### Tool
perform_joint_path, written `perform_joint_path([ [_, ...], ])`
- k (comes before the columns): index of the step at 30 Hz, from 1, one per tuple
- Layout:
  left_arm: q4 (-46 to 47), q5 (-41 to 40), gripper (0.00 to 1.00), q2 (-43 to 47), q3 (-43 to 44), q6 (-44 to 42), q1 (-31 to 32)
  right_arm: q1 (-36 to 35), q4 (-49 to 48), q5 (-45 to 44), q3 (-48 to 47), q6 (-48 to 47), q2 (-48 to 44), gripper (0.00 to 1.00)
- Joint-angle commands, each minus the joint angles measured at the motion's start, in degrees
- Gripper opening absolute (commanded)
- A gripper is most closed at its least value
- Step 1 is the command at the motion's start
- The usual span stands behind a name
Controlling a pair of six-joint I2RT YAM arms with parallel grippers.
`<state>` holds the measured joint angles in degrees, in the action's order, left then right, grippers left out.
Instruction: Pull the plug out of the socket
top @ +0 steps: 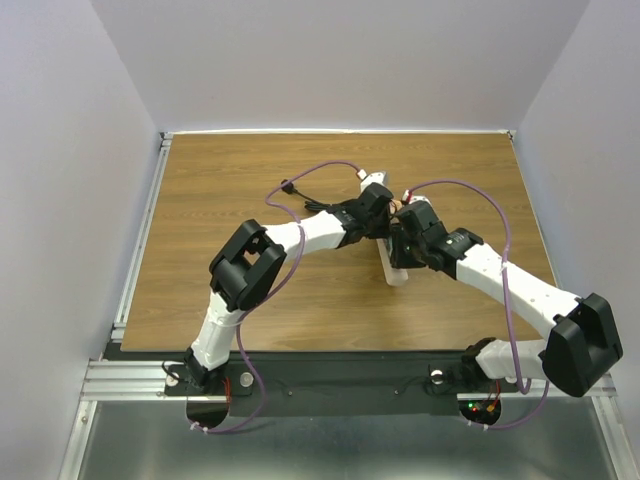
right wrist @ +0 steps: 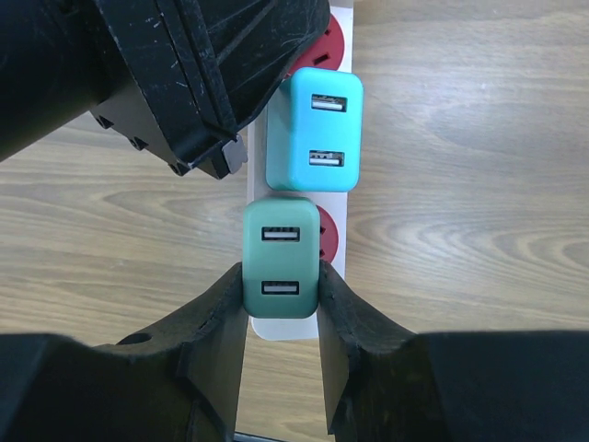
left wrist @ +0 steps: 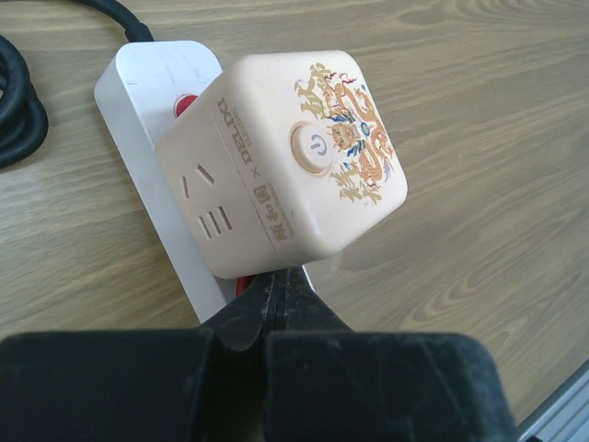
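The socket, a pale power strip [top: 393, 272] with red outlets, lies mid-table. It also shows in the left wrist view [left wrist: 147, 92] and in the right wrist view [right wrist: 337, 207]. A green USB plug [right wrist: 281, 258] stands over a red outlet [right wrist: 330, 235] at the strip's end, with a blue USB plug [right wrist: 315, 129] beside it. My right gripper [right wrist: 282, 287] is shut on the green plug, one finger on each side. A beige cube adapter [left wrist: 285, 157] sits on the strip. My left gripper [left wrist: 281, 276] is shut, tips on the strip right beside the cube.
The strip's black cord [left wrist: 18, 110] coils on the wood beside the strip's far end. The left arm's black gripper body [right wrist: 184, 83] hangs close over the blue plug. Both wrists [top: 395, 225] crowd together above the strip. White walls enclose the table.
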<state>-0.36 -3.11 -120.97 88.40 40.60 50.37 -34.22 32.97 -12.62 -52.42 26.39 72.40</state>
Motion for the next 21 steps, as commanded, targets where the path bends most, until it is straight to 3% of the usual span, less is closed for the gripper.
perform_joint_path([
  [1, -23.9, -4.5, 0.0, -1.9, -2.0, -4.6, -1.9, -0.2, -10.6, -0.8, -2.2, -0.6, -1.6, 0.0],
  [13, -15.9, 0.7, 0.0, 2.5, -6.0, -3.3, -5.7, -1.0, -11.0, 3.0, -2.4, -2.7, 3.2, 0.0],
  [21, -16.6, 0.9, 0.0, 2.5, -4.9, -3.7, -6.4, -3.0, -11.9, 2.0, -1.6, -1.9, 7.9, 0.0],
])
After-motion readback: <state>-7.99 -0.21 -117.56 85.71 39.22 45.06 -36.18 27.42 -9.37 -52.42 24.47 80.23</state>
